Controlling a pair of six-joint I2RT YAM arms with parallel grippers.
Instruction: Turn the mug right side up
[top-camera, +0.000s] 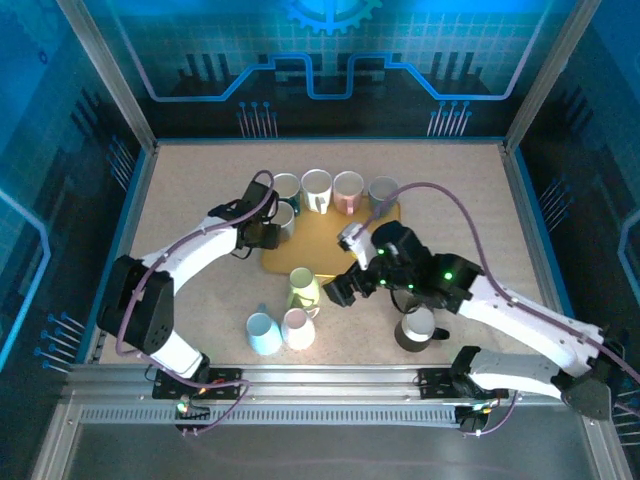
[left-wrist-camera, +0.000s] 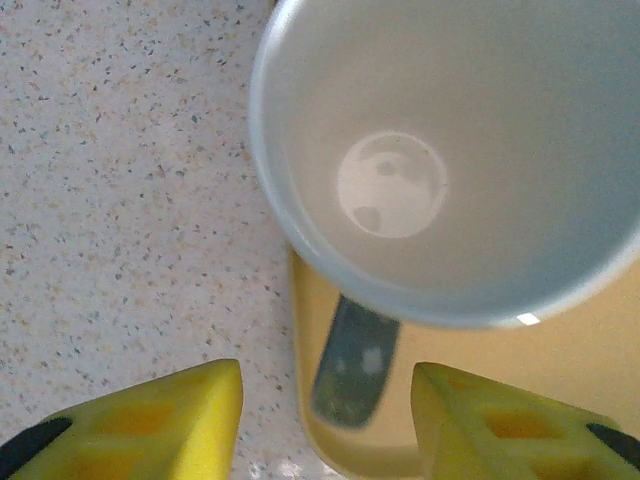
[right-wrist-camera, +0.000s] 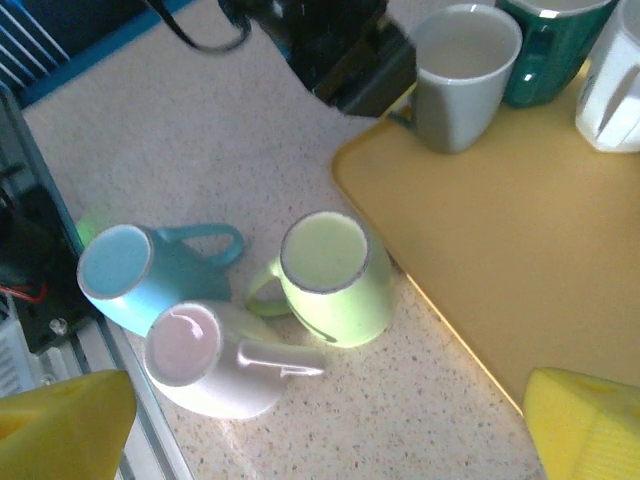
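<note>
While left arm (top-camera: 190, 255) stretches forward to tray's near-left corner, left end effector (left-wrist-camera: 330, 405) hangs open beside grey mug (left-wrist-camera: 500, 100), fingers clear of it. Mug upright on tray (left-wrist-camera: 570, 350). Right arm (top-camera: 520, 315) bent inward. Right end effector (right-wrist-camera: 330, 420) wide open over green mug (right-wrist-camera: 335, 275), base-up on table (right-wrist-camera: 200, 130) beside tray edge.

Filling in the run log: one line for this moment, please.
left gripper: jaws open beside upright grey mug on yellow tray | right gripper: jaws open near upside-down green mug
</note>
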